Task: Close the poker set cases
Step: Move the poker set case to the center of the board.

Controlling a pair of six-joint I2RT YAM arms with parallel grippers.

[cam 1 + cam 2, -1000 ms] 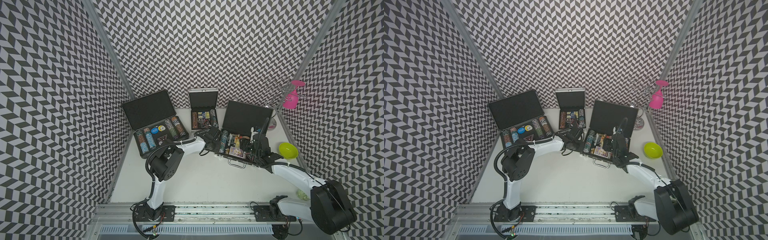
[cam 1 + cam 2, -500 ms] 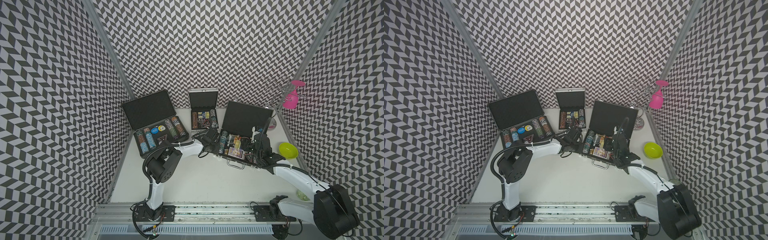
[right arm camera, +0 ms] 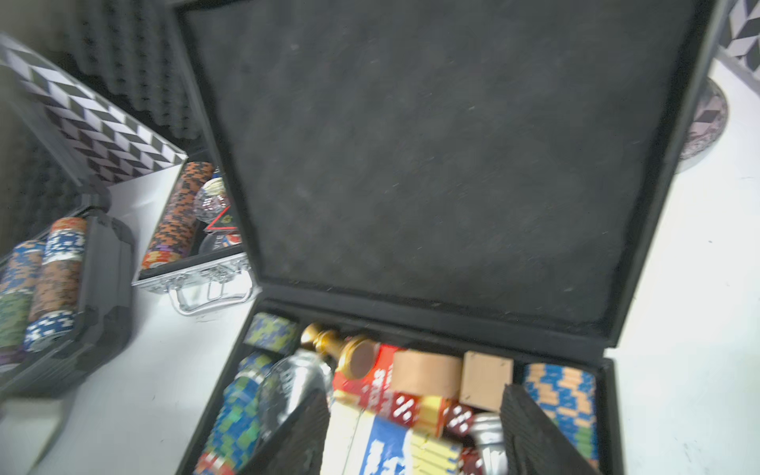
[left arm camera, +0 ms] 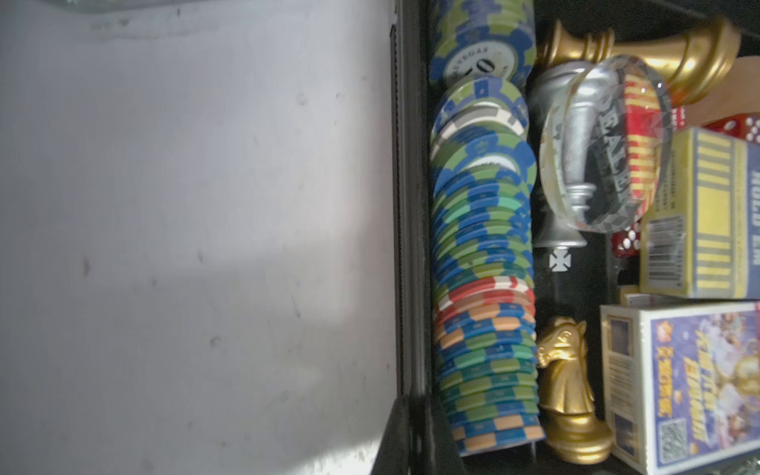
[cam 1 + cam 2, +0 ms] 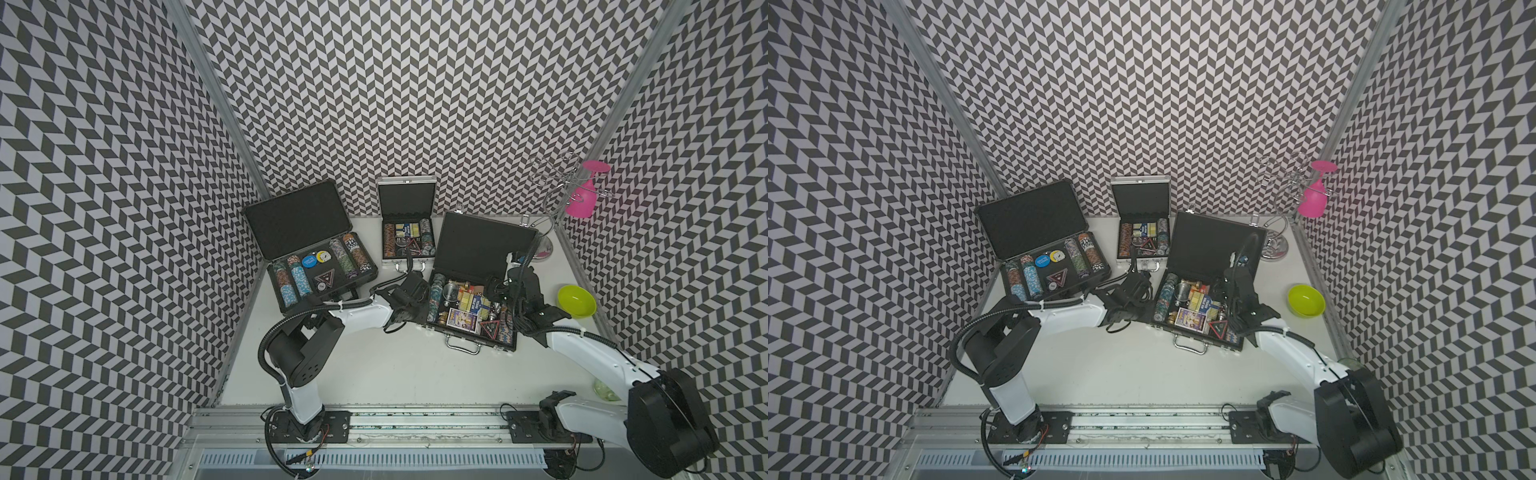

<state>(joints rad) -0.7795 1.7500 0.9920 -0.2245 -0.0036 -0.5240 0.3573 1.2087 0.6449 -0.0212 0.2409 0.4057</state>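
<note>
Big ribbed blk case (image 5: pixel 299 218) sits back-left, lid up. Med blk case (image 5: pixel 482 243) is front-right, lid up, packed w/ chips (image 4: pixel 481 246), card boxes (image 4: pixel 699 214), dice (image 3: pixel 401 409). Small silver case (image 5: pixel 406 198) is btwn them by back wall (image 5: pixel 415 104), lid up. R gripper (image 3: pixel 416 392) hangs over Med blk case's right half, fingers apart, nothing btwn. L gripper (image 5: pixel 422 293) is pinching its left wall, dragging the case.

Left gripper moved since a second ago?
Yes. The left gripper has drawn back toward the near table edge, away from the small silver case.
</note>
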